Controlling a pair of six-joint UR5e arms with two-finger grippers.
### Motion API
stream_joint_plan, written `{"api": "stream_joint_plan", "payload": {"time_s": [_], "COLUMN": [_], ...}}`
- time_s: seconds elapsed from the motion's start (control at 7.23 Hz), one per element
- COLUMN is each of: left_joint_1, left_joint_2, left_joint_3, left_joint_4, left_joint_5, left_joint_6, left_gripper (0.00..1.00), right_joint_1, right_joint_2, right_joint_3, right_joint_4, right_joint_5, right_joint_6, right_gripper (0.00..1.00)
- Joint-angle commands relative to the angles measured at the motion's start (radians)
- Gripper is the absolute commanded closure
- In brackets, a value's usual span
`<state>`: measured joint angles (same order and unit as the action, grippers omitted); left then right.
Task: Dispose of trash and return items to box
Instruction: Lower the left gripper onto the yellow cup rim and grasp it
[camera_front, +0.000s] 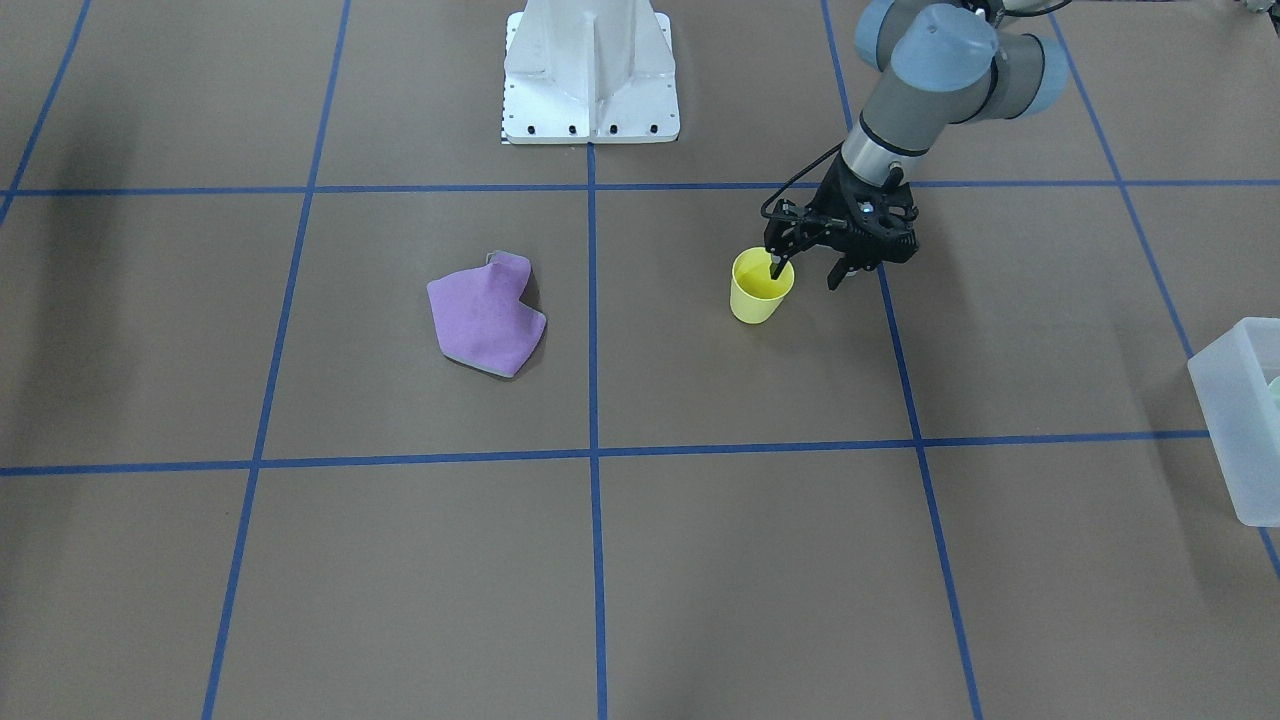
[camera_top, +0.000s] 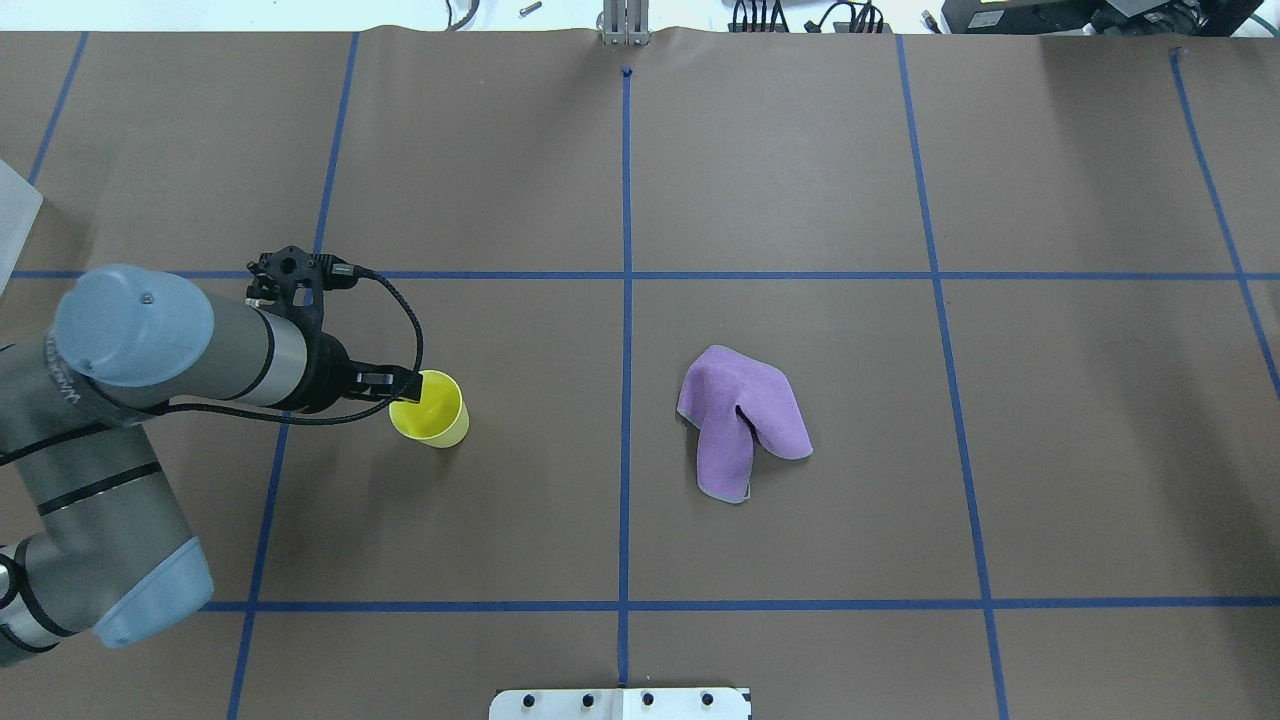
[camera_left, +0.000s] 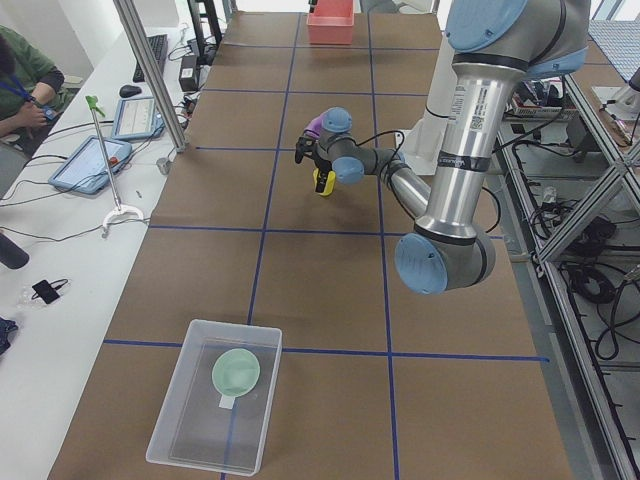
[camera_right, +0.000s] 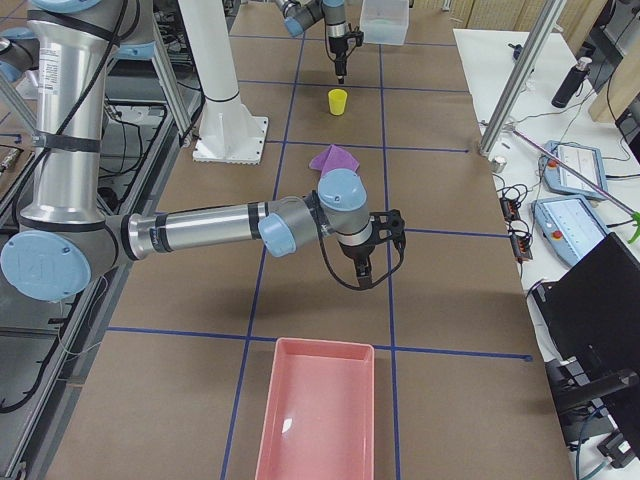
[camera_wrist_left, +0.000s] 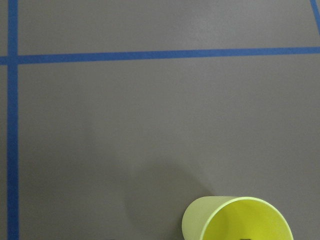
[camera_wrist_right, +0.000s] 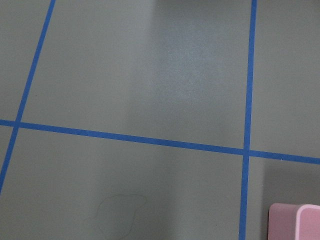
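Note:
The yellow cup (camera_front: 760, 290) stands upright on the brown table, also visible in the overhead view (camera_top: 432, 410) and at the bottom of the left wrist view (camera_wrist_left: 235, 220). My left gripper (camera_front: 808, 274) is open and straddles the cup's rim, one finger inside and the other outside with a gap to the wall. The frosted box (camera_left: 215, 395) sits at the table's left end with the pale green bowl (camera_left: 236, 372) inside. My right gripper (camera_right: 362, 272) hangs over bare table and shows only in the exterior right view, so I cannot tell its state.
A crumpled purple cloth (camera_top: 745, 415) lies right of the table's centre. A pink bin (camera_right: 320, 420) stands at the table's right end. The white robot base (camera_front: 590, 70) sits at the table's edge. A person (camera_left: 20, 80) sits at a side desk with tablets.

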<state>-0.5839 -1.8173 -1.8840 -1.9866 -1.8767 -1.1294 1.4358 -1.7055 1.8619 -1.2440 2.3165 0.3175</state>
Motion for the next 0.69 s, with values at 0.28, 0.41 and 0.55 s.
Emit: {"api": "stream_joint_plan", "payload": {"time_s": [0.28, 0.41, 0.55], "left_joint_1": [0.009, 0.006, 0.001], "left_joint_2": [-0.022, -0.020, -0.010], "left_joint_3": [0.020, 0.005, -0.021], "left_joint_4": [-0.003, -0.003, -0.003], "left_joint_5": [0.007, 0.007, 0.002], "left_joint_6": [-0.004, -0.006, -0.003], "left_gripper": [1.00, 1.00, 1.00], "right_joint_1": [0.000, 0.000, 0.000], "right_joint_2": [0.000, 0.000, 0.000], "right_joint_3": [-0.003, -0.001, -0.001], "right_joint_4": [0.000, 0.000, 0.000], "right_joint_5": [0.000, 0.000, 0.000], "right_joint_6": [0.000, 0.000, 0.000], "right_gripper": [0.00, 0.00, 0.00]}}
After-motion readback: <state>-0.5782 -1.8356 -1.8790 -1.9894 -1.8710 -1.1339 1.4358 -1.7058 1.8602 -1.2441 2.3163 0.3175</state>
